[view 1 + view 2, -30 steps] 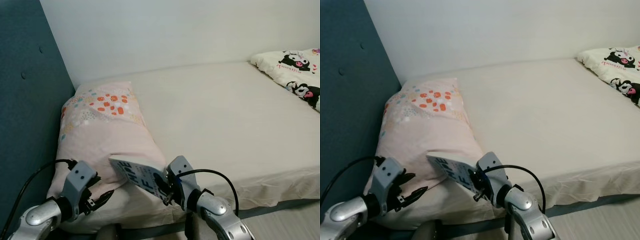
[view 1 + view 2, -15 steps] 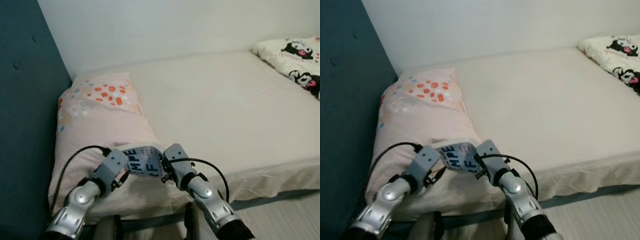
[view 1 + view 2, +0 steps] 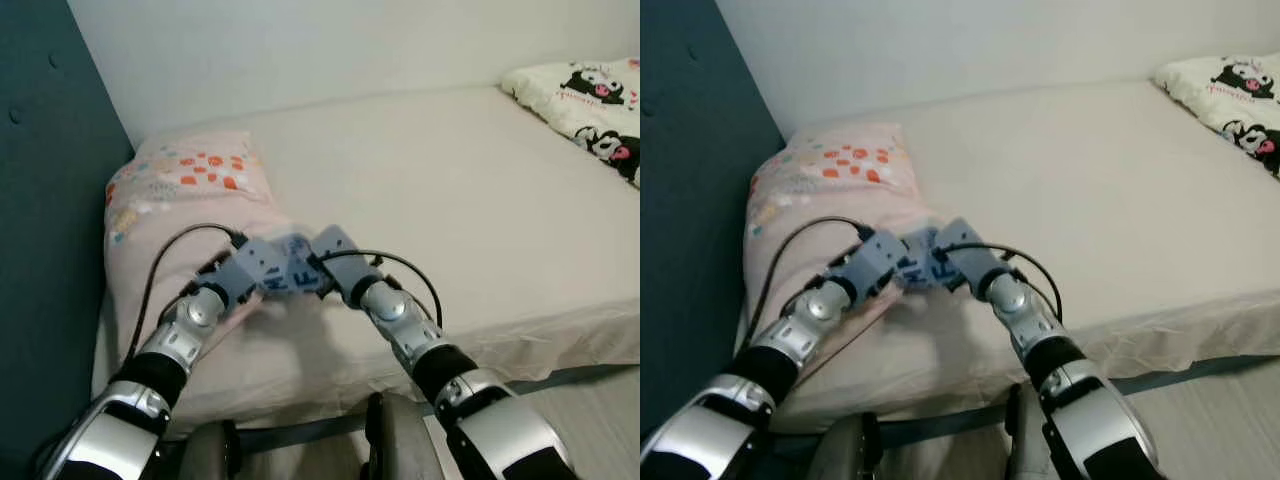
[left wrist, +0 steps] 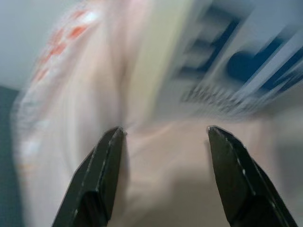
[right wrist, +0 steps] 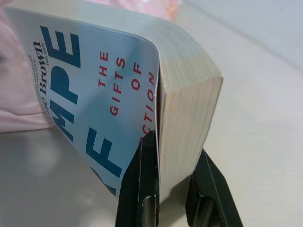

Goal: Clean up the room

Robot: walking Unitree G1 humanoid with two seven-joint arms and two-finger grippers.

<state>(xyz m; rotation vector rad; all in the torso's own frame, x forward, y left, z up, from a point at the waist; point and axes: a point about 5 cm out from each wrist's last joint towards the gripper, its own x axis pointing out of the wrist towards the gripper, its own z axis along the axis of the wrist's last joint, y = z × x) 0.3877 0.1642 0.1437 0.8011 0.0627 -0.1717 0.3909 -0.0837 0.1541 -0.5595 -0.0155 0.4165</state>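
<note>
Between right fingers, clamped book; left fingers spread beside pillow.

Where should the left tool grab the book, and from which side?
Judging by its pose, the free long edge opposite the right tool, approached from the pillow side. The book is a thick paperback pinched by one corner across cover and page block, so its far edge hangs unsupported. The left tool is open and facing it; closing across the thickness, cover to cover, should work.
</note>
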